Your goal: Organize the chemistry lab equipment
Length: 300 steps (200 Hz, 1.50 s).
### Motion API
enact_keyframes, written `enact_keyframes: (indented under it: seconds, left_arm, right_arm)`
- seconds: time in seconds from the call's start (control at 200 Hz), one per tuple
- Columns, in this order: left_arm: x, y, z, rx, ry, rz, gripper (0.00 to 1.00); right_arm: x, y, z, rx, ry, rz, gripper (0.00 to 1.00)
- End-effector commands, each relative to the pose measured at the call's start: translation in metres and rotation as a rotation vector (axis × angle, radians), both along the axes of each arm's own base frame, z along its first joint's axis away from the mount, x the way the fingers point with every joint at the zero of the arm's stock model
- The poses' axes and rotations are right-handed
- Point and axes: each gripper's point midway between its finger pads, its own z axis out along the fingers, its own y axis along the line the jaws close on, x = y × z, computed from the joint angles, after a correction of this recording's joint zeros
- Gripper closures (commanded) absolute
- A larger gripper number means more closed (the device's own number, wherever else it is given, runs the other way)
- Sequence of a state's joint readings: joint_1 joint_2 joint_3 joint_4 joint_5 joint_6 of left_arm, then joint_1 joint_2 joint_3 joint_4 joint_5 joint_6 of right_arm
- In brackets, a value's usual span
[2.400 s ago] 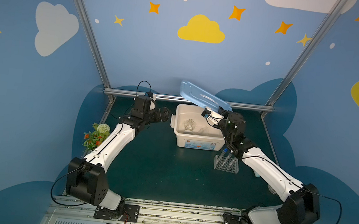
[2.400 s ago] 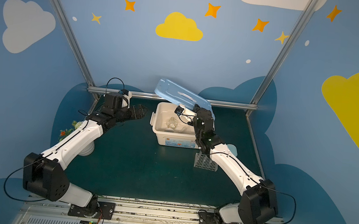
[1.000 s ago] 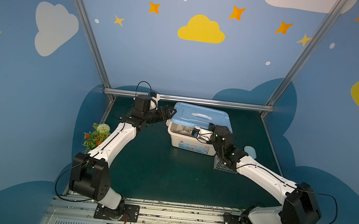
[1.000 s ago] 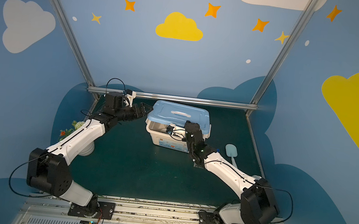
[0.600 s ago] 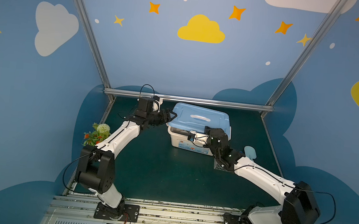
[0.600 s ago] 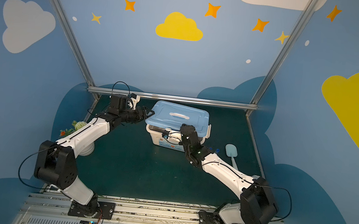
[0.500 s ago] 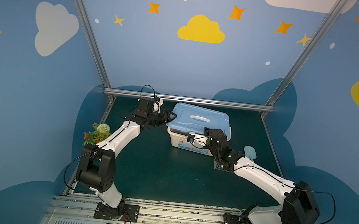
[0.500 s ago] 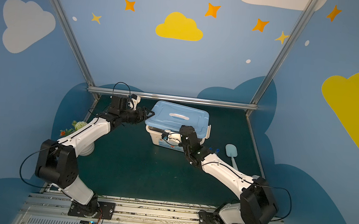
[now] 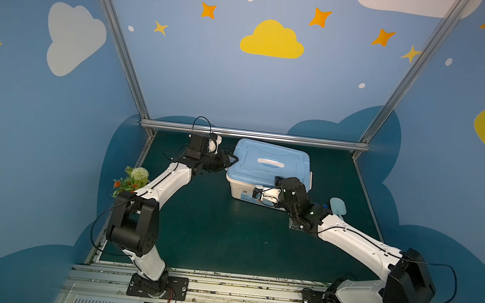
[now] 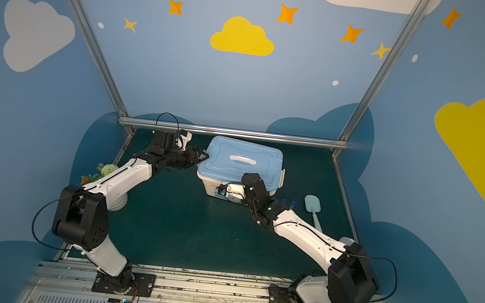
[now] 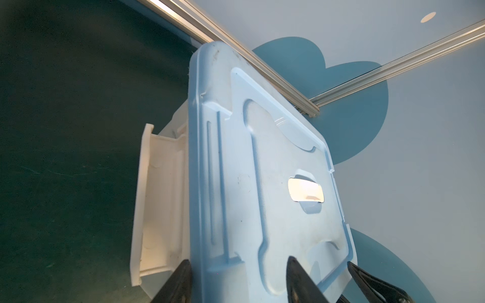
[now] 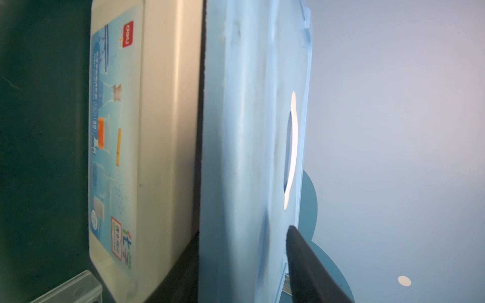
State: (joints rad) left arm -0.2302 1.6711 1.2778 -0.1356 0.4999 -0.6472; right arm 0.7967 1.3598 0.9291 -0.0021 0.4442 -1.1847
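The blue lid (image 9: 270, 167) (image 10: 243, 161) lies on the white bin (image 9: 241, 190) at the back middle. My left gripper (image 9: 232, 159) (image 11: 237, 259) is at the lid's left edge, open, with one finger beside the rim and the other over the top. My right gripper (image 9: 277, 180) (image 12: 242, 230) is at the front edge, open, and the lid (image 12: 236, 131) passes between its fingers. The clear rack (image 12: 70, 291) (image 9: 294, 225) stands right of the bin, mostly hidden by the right arm. Blue tube caps (image 10: 284, 201) show above it. The other lab pieces are out of view.
A potted flower plant (image 9: 132, 179) (image 10: 104, 171) stands at the left edge, beside the left arm. A light blue spatula (image 9: 337, 204) (image 10: 312, 203) lies on the green mat right of the rack. A metal rail runs just behind the bin.
The lid came down from tilted to flat on the bin. My right jaws then opened at its front edge. My left gripper moved down to the lid's left edge and its jaws narrowed.
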Motion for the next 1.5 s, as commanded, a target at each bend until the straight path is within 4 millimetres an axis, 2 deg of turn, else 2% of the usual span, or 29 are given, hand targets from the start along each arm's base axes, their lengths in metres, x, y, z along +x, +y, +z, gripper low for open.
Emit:
enact_keyframes:
  seconds: [0.0,0.205,0.355,0.586,0.741,0.896,0.981,1.231,1.497]
  left_arm:
    - [0.003,-0.004,0.0,0.017,-0.007,-0.02,0.45]
    - [0.001,0.002,-0.006,0.07,0.002,-0.008,0.46]
    - [0.0,0.004,-0.009,0.085,0.006,-0.01,0.46]
    - [0.003,0.003,-0.012,0.096,0.008,-0.017,0.49]
    - [0.001,0.003,-0.016,0.116,0.014,-0.025,0.5]
    - [-0.002,0.003,-0.015,0.132,0.007,-0.03,0.51]
    - [-0.003,0.002,-0.015,0.138,0.005,-0.034,0.51]
    - [-0.004,0.002,-0.016,0.157,0.001,-0.04,0.51]
    - [-0.005,0.003,-0.018,0.17,-0.005,-0.034,0.51]
  right_arm:
    - [-0.006,0.002,0.006,0.028,0.012,0.009,0.49]
    - [-0.012,0.006,0.01,0.066,0.051,0.017,0.47]
    - [-0.026,0.004,0.016,0.114,0.096,0.029,0.44]
    - [-0.037,-0.004,0.046,0.289,0.093,0.014,0.41]
    - [-0.015,-0.032,0.075,0.544,0.12,-0.151,0.36]
    - [0.018,-0.065,0.081,0.759,0.283,-0.343,0.32]
    - [0.037,-0.076,0.085,0.866,0.349,-0.417,0.3]
    - [0.097,-0.108,0.075,1.172,0.506,-0.608,0.28]
    - [0.136,-0.132,0.058,1.304,0.519,-0.671,0.28]
